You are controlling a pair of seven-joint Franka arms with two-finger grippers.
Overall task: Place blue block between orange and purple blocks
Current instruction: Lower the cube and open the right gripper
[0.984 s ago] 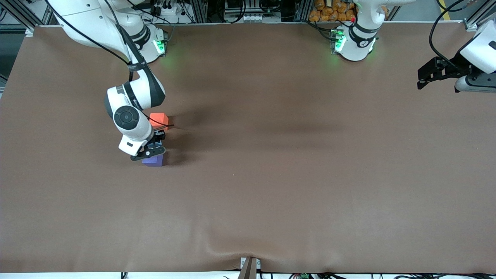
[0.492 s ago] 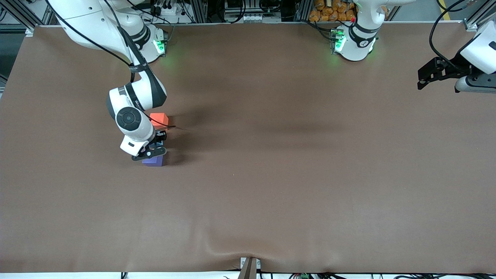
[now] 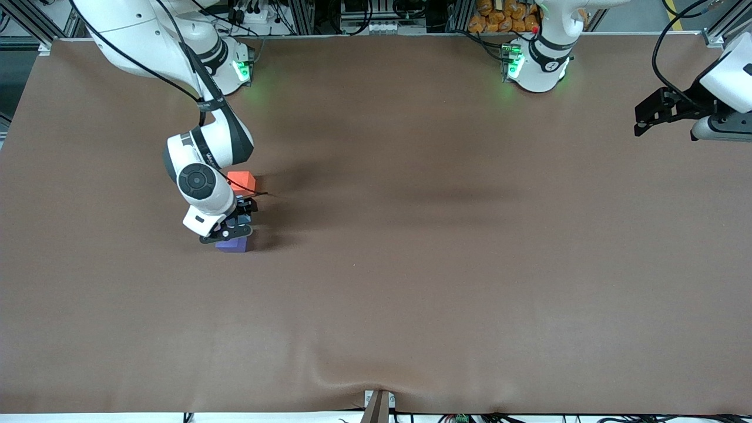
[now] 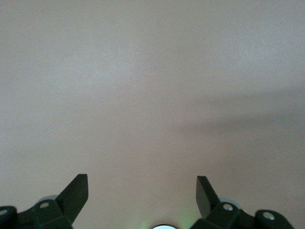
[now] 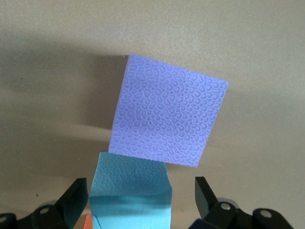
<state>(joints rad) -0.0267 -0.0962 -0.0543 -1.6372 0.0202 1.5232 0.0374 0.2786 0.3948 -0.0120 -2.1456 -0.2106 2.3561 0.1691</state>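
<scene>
Blue block point(image 5: 129, 195) sits between the spread fingers of the right claw point(image 5: 140, 198), touching the purple block point(image 5: 167, 117) just past it, orange block point(image 3: 241, 181) close by. Left claw point(image 4: 142, 193) hangs open over bare tabletop point(image 3: 446, 252), waiting.

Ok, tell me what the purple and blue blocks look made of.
Purple block: likely soft foam or rubbery plastic; its matte top carries a pebbled, cell-like embossed texture. Blue block: seemingly the same material, matte with a finer grain and slightly uneven edges. It sits between the open fingers of the right pincer, touching the purple block. Neither shows gloss.
</scene>
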